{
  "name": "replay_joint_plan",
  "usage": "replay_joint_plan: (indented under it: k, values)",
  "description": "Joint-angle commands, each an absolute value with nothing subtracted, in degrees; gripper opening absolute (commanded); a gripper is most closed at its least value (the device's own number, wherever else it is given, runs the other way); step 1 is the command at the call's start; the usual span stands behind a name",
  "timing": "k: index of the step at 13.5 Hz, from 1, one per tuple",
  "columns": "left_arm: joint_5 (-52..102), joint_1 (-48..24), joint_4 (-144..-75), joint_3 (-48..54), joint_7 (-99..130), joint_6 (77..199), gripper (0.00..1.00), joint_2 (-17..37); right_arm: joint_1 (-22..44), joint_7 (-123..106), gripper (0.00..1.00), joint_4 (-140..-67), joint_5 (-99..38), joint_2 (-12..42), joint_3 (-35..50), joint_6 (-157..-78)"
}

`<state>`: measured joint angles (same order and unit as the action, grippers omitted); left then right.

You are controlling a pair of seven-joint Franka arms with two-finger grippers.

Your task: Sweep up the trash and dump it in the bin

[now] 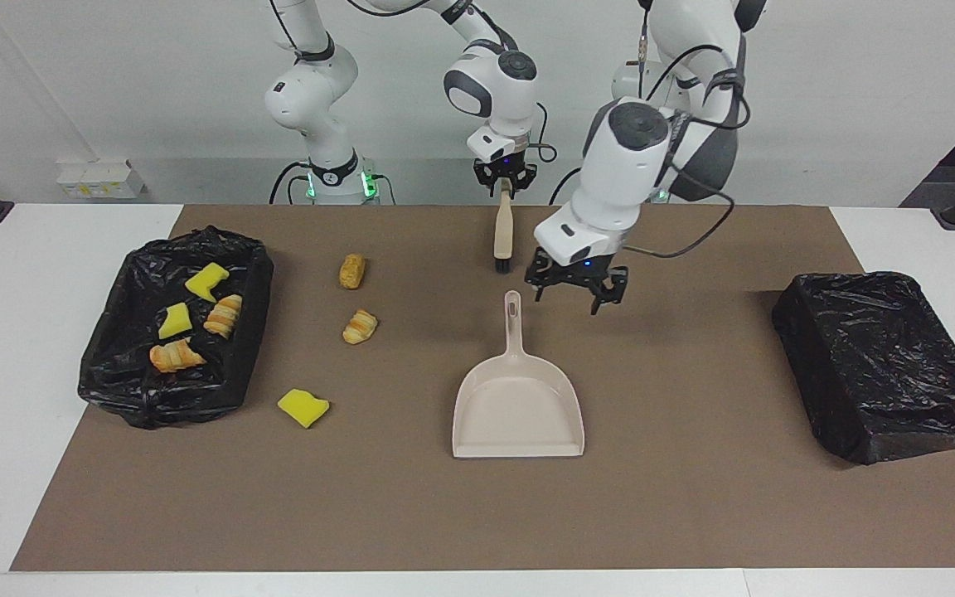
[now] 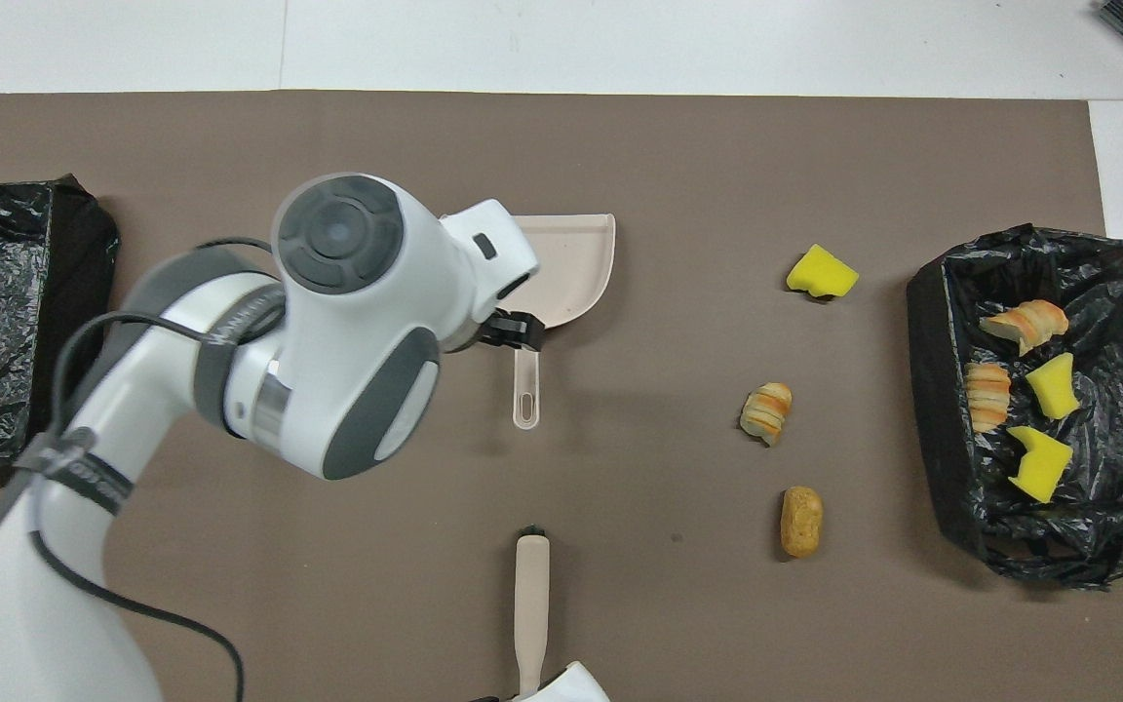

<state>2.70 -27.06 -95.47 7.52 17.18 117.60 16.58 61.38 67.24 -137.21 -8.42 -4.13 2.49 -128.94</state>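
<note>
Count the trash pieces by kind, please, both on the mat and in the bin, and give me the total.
Yellow sponge pieces: 3, one on the mat, two in the bin.
Bread pieces: 3, one on the mat, two in the bin.
Peanuts: 1, on the mat.
Total: 7.

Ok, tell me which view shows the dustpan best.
The facing view: the whole dustpan shows there, pan and handle, with the open left gripper hovering beside the handle. In the overhead view the left arm covers much of the pan, leaving one corner and the handle.
</note>
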Motion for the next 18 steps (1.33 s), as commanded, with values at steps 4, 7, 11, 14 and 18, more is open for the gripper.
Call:
replay_joint_plan:
  k: [4, 7, 11, 14, 18]
  values:
    - [1.9, -31.2, -103.4, 6.4, 22.9, 126.6, 1.00, 17.8, 54.7, 63.1, 0.00, -138.0, -10.0, -7.9, 2.2, -123.6]
    - [1.8, -31.3, -103.5, 6.3, 23.6, 128.4, 1.00, 20.2, 48.0, 54.9, 0.00, -138.2, -10.0, -14.1, 2.2, -113.7]
    - [1.8, -30.9, -103.5, 6.2, 23.6, 131.0, 0.64, 21.3, 37.3, 42.7, 0.00, -139.4, -7.2, -18.5, 2.0, -107.5]
    - [-4.5, -30.9, -103.1, 6.2, 23.2, 131.2, 0.29, 21.4, 29.2, 35.3, 0.00, -137.8, -2.4, -17.9, 2.0, -107.6]
    - [-7.7, -30.5, -103.1, 6.0, 16.8, 129.6, 0.03, 20.0, 20.2, 18.9, 0.00, -129.3, 6.6, -10.5, 1.9, -107.3]
